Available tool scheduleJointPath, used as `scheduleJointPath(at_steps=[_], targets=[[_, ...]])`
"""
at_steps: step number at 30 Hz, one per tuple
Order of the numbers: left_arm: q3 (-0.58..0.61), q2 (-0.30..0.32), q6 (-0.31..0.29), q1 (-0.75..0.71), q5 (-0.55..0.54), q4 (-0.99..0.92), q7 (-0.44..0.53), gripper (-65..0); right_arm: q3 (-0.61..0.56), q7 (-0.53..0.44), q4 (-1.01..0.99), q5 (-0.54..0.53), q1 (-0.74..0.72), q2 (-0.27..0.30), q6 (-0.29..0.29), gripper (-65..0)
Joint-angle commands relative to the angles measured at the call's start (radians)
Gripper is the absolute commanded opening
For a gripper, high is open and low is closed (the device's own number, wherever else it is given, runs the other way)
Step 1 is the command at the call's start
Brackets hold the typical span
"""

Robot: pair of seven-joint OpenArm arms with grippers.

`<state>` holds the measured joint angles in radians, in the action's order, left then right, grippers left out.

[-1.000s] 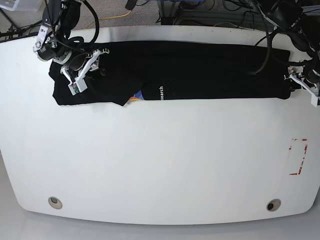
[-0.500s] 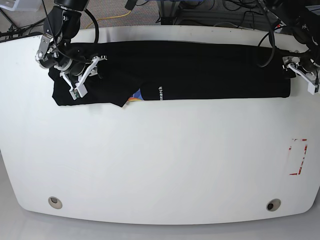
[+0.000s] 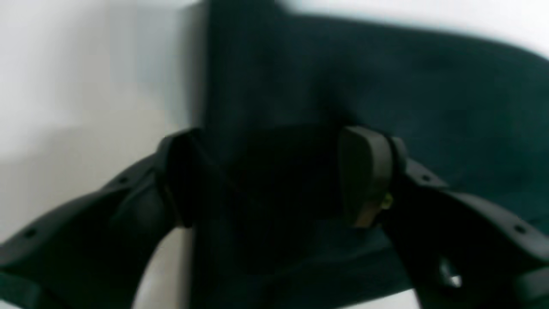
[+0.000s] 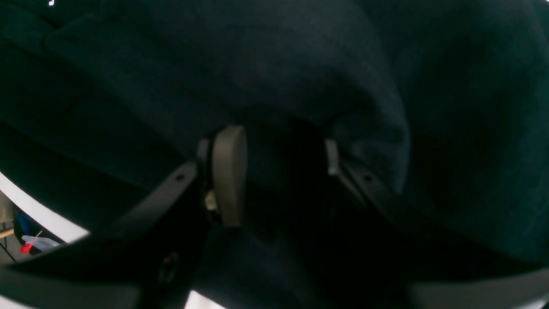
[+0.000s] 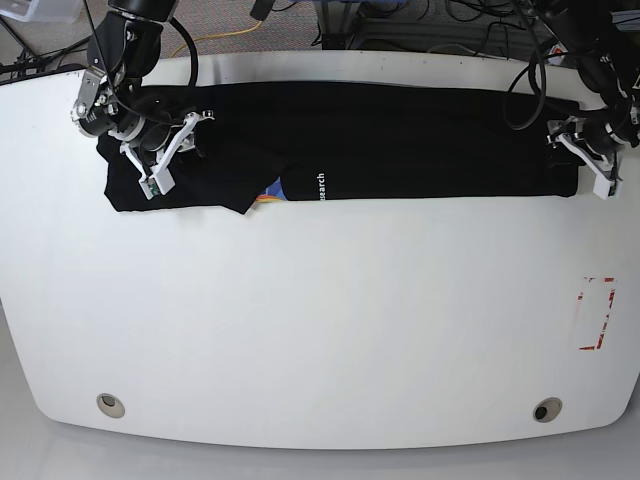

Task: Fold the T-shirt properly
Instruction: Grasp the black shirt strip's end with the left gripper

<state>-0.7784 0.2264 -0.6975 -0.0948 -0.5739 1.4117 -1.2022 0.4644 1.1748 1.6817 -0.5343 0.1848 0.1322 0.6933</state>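
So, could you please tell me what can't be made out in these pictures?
- Right gripper: wrist view too dark to show whether the T-shirt is pinched.
- Left gripper: wrist view blurred; contact with the shirt edge unclear.
- Coloured print: base view, mostly covered by a fold.

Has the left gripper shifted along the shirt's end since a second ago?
Yes. In the base view the left gripper has moved down and inward over the end of the black soft-fabric T-shirt.
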Motion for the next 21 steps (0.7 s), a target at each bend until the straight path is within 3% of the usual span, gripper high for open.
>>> scheduleJointPath(at_steps=[1,3,6,9,14,21], targets=[[-0.005,0.012,-0.001,-0.010,0.005,-0.002,-0.021,-33.9,0.006,0.000,0.013,0.001,-0.005,0.011,0.005,-43.1],[-0.005,0.012,-0.001,-0.010,0.005,-0.002,-0.020,-48.1,0.006,0.000,0.013,0.001,-0.005,0.011,0.005,-43.3],[-0.003,0.011,-0.001,-0.013,0.004,0.007,-0.020,-60.6,0.006,0.000,0.013,0.001,-0.005,0.011,0.005,-43.4],[-0.003,0.011,-0.001,-0.015,-0.001,0.048,-0.021,-60.7,0.006,0.000,0.013,0.004,-0.005,0.010,0.005,-47.4],[0.007,0.008,-0.001,-0.047,-0.002,0.254,-0.054,-60.8,0.006,0.000,0.008,0.012,-0.009,0.010,0.005,-61.8],[0.145,-0.003,-0.001,-0.041,-0.004,0.498,-0.158,-60.8,0.006,0.000,0.007,0.012,-0.012,0.010,0.005,-61.7]])
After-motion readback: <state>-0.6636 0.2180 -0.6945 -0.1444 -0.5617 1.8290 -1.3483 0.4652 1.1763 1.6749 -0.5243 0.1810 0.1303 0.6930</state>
